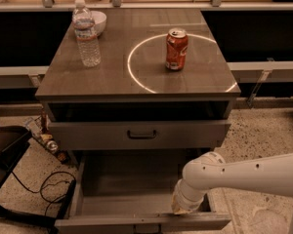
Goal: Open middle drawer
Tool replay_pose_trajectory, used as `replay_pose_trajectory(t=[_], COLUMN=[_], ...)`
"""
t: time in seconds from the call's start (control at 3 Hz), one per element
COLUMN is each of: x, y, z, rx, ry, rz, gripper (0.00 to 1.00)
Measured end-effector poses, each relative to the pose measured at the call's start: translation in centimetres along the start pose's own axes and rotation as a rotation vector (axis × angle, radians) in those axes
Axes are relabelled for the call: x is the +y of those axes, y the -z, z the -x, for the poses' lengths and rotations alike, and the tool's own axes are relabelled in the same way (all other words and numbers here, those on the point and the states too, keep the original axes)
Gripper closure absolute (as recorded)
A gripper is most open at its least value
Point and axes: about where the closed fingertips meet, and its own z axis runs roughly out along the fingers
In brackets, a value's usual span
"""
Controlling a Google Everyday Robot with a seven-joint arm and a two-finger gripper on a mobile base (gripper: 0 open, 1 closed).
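1. Your white robot arm enters from the right edge and bends down into the open drawer.
2. The gripper sits at the arm's tip, low in the drawer's right front corner, just behind the front panel. You cannot tell whether it is open or closed; the wrist hides it.
3. The middle drawer, with its wide shallow grey front, stands drawn well out at the bottom edge.
4. Above it sits the taller grey drawer front with a dark bar handle.
5. On the brown wood-grain tabletop you have a clear plastic water bottle just in front of a white bowl. A red soda can stands inside a thin white circle.
6. A black cable loops on the speckled floor, left.
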Motion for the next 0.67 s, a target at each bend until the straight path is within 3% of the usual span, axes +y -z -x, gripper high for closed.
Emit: replay_pose_trajectory(t=[0.67], x=[0.20], y=[-0.18], z=[0.02], rx=[-0.001], ry=[0.000], rz=[0.005], gripper=[0.35])
